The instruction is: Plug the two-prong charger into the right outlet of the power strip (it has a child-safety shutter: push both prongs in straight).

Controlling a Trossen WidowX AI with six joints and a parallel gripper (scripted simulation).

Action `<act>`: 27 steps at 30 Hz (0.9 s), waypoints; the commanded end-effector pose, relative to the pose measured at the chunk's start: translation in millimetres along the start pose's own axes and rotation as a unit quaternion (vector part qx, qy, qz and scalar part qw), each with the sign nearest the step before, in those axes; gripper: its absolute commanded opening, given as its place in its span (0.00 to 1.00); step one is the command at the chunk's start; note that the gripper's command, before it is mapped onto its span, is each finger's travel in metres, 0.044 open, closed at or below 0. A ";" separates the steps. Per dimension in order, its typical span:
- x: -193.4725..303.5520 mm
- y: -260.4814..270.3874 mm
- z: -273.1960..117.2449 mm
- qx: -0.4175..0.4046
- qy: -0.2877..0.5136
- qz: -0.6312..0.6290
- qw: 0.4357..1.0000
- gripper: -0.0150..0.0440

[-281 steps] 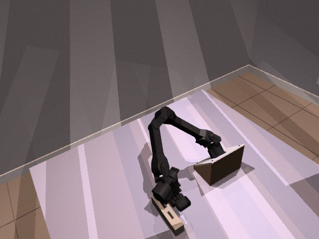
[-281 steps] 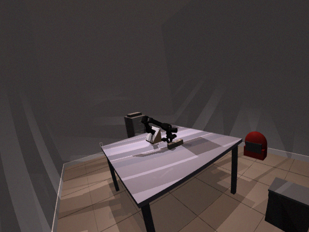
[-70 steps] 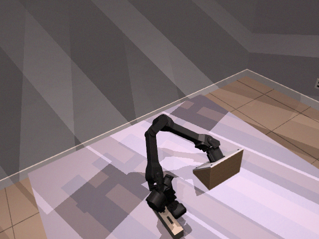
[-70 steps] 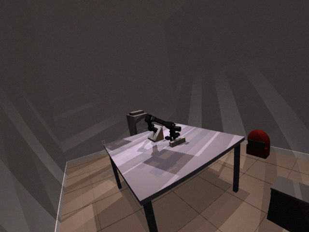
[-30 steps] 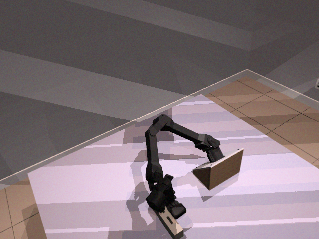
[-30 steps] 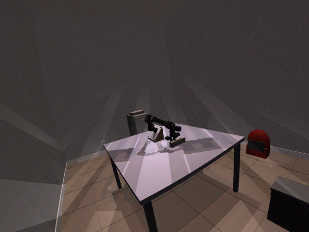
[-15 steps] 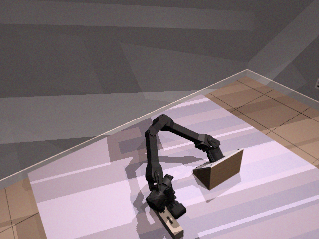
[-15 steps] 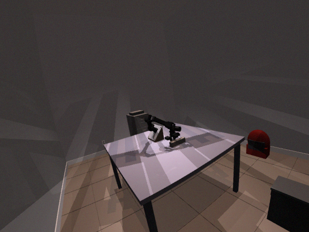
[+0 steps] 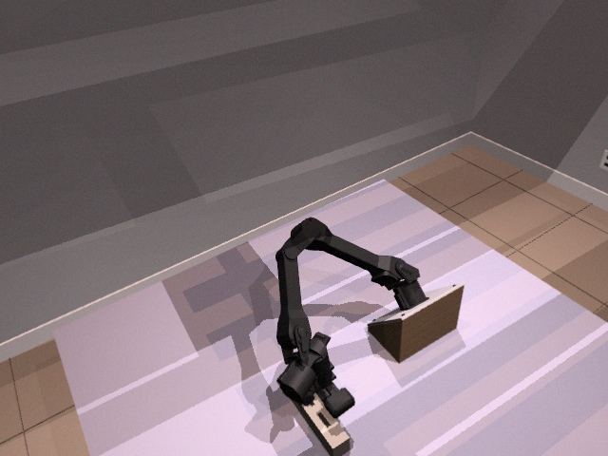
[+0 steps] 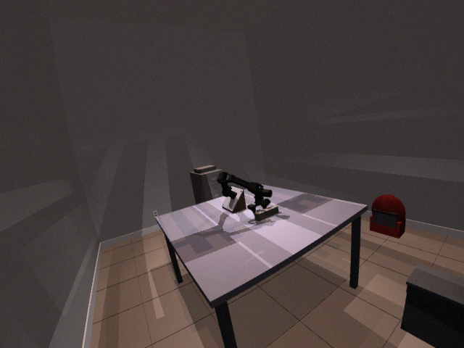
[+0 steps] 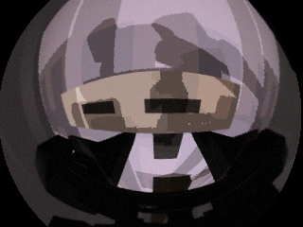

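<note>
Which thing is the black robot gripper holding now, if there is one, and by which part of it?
Nothing is held: the black robot gripper is open, its fingers standing wide apart.

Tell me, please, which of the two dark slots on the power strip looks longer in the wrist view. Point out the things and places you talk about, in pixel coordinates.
The middle slot point(image 11: 172, 106); it spans visibly more than the left-hand slot point(image 11: 98, 107).
</note>
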State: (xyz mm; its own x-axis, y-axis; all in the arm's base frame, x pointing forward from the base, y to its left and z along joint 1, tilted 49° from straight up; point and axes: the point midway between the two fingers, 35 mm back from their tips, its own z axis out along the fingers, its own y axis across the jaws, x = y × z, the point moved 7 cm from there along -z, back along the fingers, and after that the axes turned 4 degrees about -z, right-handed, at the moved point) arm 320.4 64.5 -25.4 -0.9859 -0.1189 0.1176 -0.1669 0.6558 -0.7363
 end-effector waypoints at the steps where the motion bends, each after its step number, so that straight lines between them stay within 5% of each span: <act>1: 1.0 0.1 -0.1 0.000 -0.001 0.001 1.000 1.00; 27: 9.6 1.1 0.7 0.002 -0.008 0.006 1.000 1.00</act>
State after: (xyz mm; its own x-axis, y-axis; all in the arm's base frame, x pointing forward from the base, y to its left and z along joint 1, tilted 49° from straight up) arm 312.6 63.6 -25.7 -0.9869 -0.1241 0.1032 -0.1597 0.6573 -0.7366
